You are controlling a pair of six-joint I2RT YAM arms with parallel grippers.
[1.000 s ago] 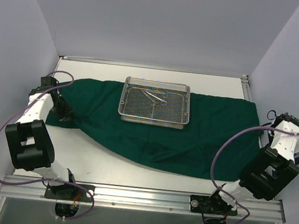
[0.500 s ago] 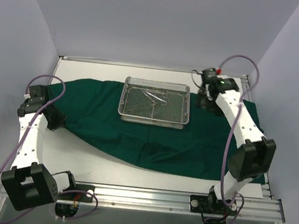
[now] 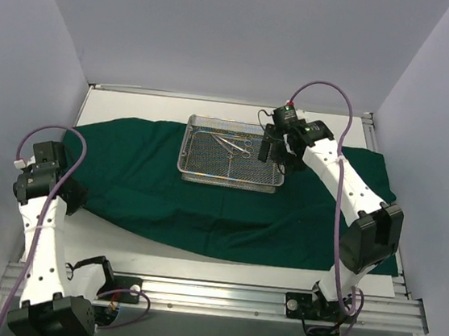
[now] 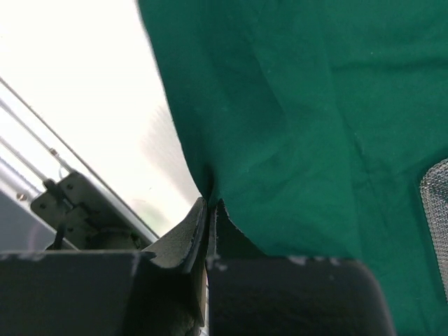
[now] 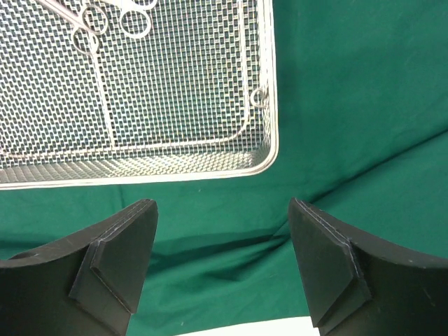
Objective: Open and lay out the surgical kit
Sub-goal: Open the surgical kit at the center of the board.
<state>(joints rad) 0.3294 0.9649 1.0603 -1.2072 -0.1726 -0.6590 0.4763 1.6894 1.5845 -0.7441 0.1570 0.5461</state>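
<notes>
Wire-mesh tray (image 3: pixel 209 165) sits on green drape (image 3: pixel 165 187).

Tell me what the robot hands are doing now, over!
Left gripper shut, pinching the green cloth at its edge. Right gripper open, above the cloth beside the mesh tray. Instruments in the tray. Nothing blocking.

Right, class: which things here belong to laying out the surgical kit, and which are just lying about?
Job: green drape, wire-mesh tray, scissor-like instruments in it.
Not the job: white table, purple cables, metal rail.
</notes>
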